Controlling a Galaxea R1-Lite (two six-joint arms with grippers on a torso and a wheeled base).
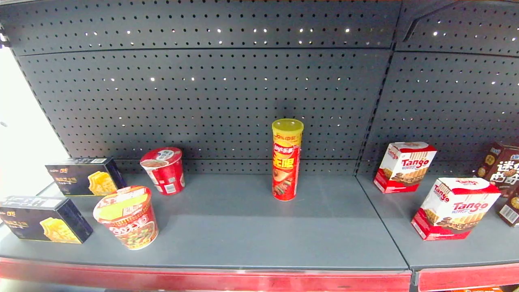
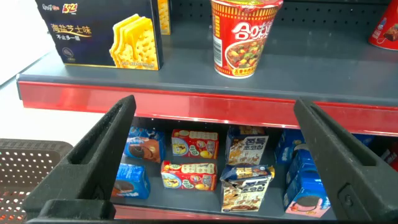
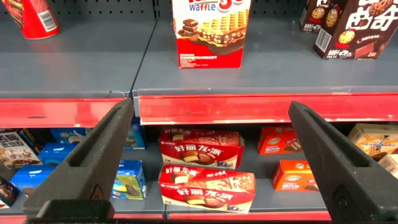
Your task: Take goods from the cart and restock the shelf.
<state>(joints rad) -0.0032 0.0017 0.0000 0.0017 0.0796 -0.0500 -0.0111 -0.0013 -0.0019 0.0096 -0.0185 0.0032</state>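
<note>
The grey shelf (image 1: 243, 227) carries a tall red and yellow chips can (image 1: 286, 160) standing upright at its middle. Two red noodle cups (image 1: 163, 170) (image 1: 126, 217) and two dark cracker boxes (image 1: 86, 176) (image 1: 40, 219) stand on the left. My left gripper (image 2: 214, 106) hangs open and empty below the shelf's red front edge (image 2: 205, 102), facing a cracker box (image 2: 102, 31) and a noodle cup (image 2: 244, 37). In front of the neighbouring shelf section my right gripper (image 3: 211, 109) is open and empty too, under a white and red wafer box (image 3: 211, 31).
Two wafer boxes (image 1: 403, 166) (image 1: 456, 209) and brown snack boxes (image 1: 500, 166) stand on the right section. The lower shelf holds several small boxes (image 2: 193, 162) (image 3: 202, 168). A brown mesh basket (image 2: 25, 155) sits low beside the left gripper. A perforated back panel (image 1: 211, 93) rises behind.
</note>
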